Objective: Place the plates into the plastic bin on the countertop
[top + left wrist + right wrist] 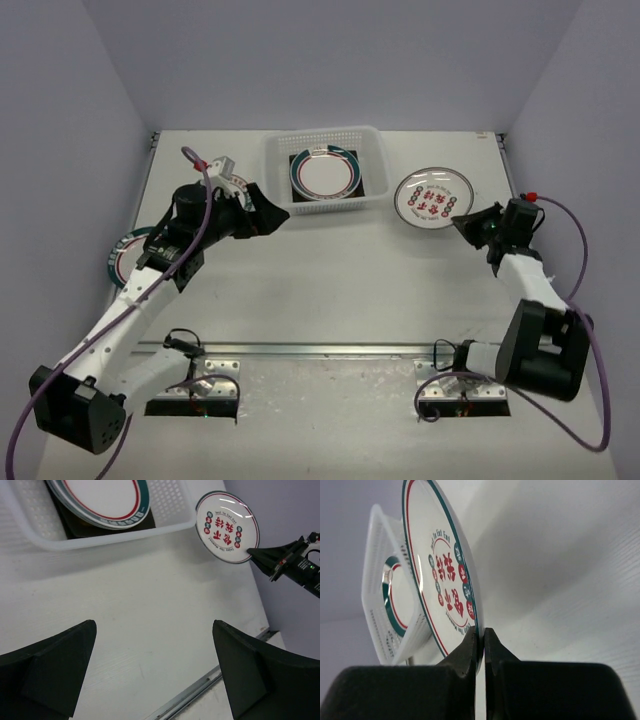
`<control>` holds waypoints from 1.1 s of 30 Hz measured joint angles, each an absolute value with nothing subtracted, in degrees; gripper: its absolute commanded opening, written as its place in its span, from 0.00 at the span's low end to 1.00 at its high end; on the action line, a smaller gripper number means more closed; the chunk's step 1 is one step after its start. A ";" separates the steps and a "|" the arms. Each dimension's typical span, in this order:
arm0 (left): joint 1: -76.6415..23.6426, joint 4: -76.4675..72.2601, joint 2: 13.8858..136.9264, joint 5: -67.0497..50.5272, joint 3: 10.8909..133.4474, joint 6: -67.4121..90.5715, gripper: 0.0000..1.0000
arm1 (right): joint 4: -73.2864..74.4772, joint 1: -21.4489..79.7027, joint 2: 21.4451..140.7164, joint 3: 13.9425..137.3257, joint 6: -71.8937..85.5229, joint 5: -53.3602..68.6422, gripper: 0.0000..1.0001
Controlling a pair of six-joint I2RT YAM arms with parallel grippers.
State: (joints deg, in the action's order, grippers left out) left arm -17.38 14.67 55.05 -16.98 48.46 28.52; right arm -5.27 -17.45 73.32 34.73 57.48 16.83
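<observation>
A round white plate with red motifs hangs tilted above the countertop, just right of the plastic bin. My right gripper is shut on its near rim; in the right wrist view the fingers pinch the plate edge-on. The bin holds a teal- and red-rimmed round plate on top of a dark square one. My left gripper hovers open and empty just left of the bin's front corner. Another teal-rimmed plate lies at the far left, partly under the left arm.
The bin stands at the back middle of the table. A metal rail runs across the near edge in front of both arm bases. Purple cables loop from each arm. Side walls close in left and right.
</observation>
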 measured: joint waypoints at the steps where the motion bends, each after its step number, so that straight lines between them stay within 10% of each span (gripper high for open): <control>1: -17.79 12.74 56.73 -18.43 48.69 29.21 1.00 | -4.02 -17.45 69.54 33.80 56.11 17.58 0.00; 12: -27.18 1.45 82.52 -27.20 60.54 31.57 0.87 | 2.21 -12.38 58.53 33.52 46.62 46.83 0.00; 14: -27.19 0.68 84.60 -28.22 62.12 32.08 0.71 | 1.73 -9.40 58.72 33.67 46.60 51.21 0.00; 17: -27.25 -0.78 87.15 -29.42 63.96 32.94 0.05 | -0.24 -6.26 58.91 34.00 47.76 55.65 0.00; 20: -27.45 -1.61 87.74 -31.26 64.79 33.09 0.00 | -2.63 -5.87 59.33 34.09 49.47 56.44 0.05; 22: -27.45 -1.79 87.76 -32.00 65.79 32.96 0.00 | -3.47 -6.28 60.12 34.09 50.46 56.16 0.39; 23: -27.39 -1.39 87.75 -31.29 66.37 32.76 0.00 | -4.21 -6.28 60.69 34.10 51.12 56.24 0.79; 24: -27.31 -0.90 87.76 -30.24 66.76 32.60 0.00 | -5.06 -6.24 61.24 34.13 51.56 56.34 0.99; 33: -15.72 5.94 97.08 -18.25 77.35 36.06 0.00 | 1.41 -9.10 54.58 30.82 49.21 42.99 0.99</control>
State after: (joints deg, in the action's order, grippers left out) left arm -15.72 5.94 97.08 -18.25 77.35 36.06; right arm 1.41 -9.10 54.58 30.82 49.21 42.99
